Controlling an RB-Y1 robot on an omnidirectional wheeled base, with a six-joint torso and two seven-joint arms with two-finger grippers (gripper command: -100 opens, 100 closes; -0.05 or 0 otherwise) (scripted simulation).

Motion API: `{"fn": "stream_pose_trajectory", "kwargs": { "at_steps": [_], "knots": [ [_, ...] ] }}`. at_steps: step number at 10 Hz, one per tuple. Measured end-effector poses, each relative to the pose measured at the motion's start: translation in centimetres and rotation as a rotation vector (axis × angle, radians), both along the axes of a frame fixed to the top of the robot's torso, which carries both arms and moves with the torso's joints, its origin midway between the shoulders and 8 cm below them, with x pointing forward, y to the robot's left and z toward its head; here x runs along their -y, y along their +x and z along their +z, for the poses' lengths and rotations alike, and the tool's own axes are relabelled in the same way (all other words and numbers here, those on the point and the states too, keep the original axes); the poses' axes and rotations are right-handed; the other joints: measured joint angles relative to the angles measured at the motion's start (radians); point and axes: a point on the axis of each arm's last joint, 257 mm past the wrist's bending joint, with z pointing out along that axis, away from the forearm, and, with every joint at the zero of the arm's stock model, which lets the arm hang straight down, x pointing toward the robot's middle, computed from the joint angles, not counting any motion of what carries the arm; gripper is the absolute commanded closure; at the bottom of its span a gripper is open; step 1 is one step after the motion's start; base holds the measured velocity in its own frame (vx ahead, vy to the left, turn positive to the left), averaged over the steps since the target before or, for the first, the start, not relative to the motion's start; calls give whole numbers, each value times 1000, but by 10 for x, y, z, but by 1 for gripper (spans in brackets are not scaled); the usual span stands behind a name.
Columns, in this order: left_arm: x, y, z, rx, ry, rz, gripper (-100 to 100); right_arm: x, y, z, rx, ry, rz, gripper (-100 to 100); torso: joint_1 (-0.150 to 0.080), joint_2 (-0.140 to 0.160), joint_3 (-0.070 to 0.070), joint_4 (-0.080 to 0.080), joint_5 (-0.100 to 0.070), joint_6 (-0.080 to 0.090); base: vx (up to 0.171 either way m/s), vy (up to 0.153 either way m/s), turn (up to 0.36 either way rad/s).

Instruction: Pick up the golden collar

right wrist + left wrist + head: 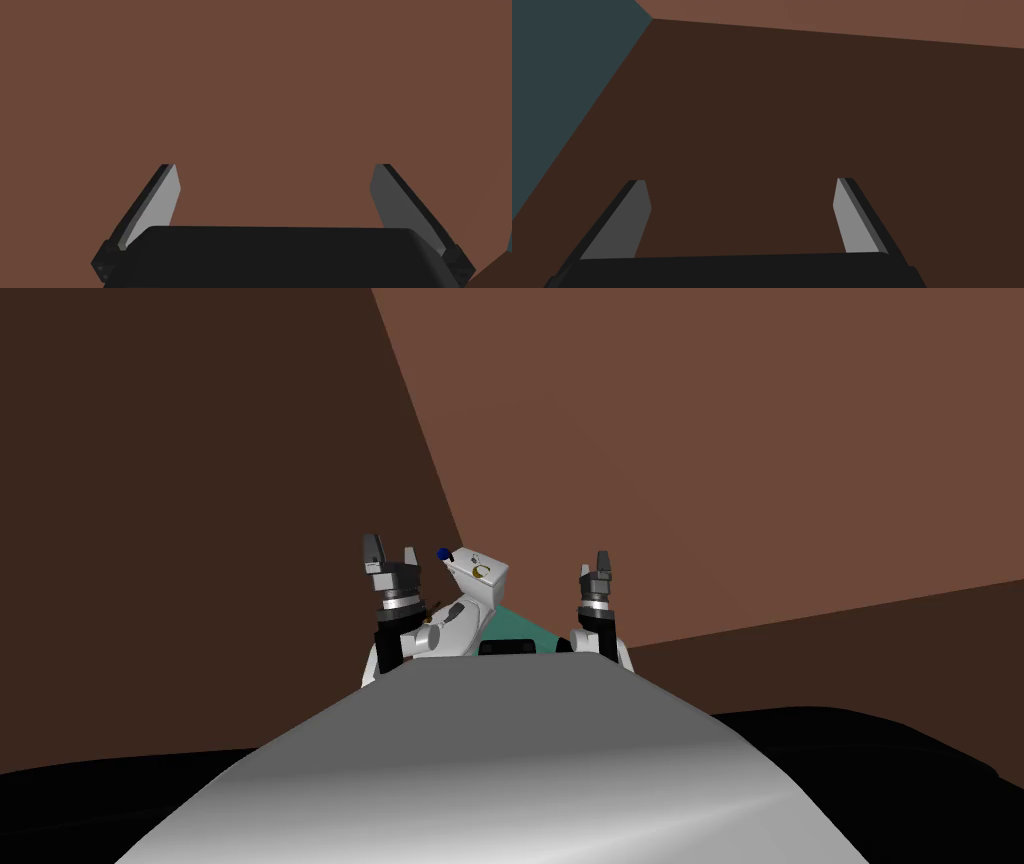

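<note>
Golden collar [481,573]: a small gold ring that lies on top of a white unit in the head view. It is too small to tell more of its form.
White unit [468,613]: it stands ahead of the robot, between the two grippers, with the collar near its far end.
Collar from the left gripper [391,553]: at about 3 o'clock, near but apart; no finger touches it.
Collar from the right gripper [601,560]: at about 9 o'clock, well apart.
Left gripper, state: it is raised with its tips toward 12 o'clock. In the left wrist view its fingers [637,220] stand spread wide and nothing lies between them.
Right gripper, state: it is raised in the same way. In the right wrist view its fingers [160,205] are likewise parted wide and hold nothing.
Blue thing [443,554]: a small dark blue blob at 10 o'clock from the collar, at the unit's edge beside the left gripper. What it is cannot be told.
Floor [522,630]: a teal patch at 5 o'clock from the collar, beside the unit.
Dark brown wall [200,488]: it is on the 9 o'clock side of the head view.
Lighter brown wall [750,438]: it is on the 2 o'clock side. The two walls meet in a seam that runs down toward the unit.
Black area [90,808]: it lies along the 7 o'clock and 5 o'clock corners of the head view.
</note>
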Motion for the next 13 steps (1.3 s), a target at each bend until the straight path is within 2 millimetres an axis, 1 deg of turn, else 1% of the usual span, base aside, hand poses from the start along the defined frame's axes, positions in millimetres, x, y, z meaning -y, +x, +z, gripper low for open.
{"fn": "stream_pose_trajectory", "kwargs": {
  "at_steps": [3,6,10,13],
  "knots": [
    [8,10,-7,-32,32,-39,-100,0,0,0,0,0,0,0,0,1,1,0,0,0,-27,2,-51],
    [15,25,-18,-84,36,-89,-100,0,0,0,0,0,0,0,0,3,2,1,0,0,-50,0,-77],
    [26,55,-44,-187,-11,-163,-100,0,0,0,0,0,0,0,0,5,3,1,0,0,-82,-3,-104],
    [32,79,-73,-281,-68,-219,-100,0,0,0,0,0,0,0,1,6,3,1,0,0,-84,3,-122]
  ]
}}
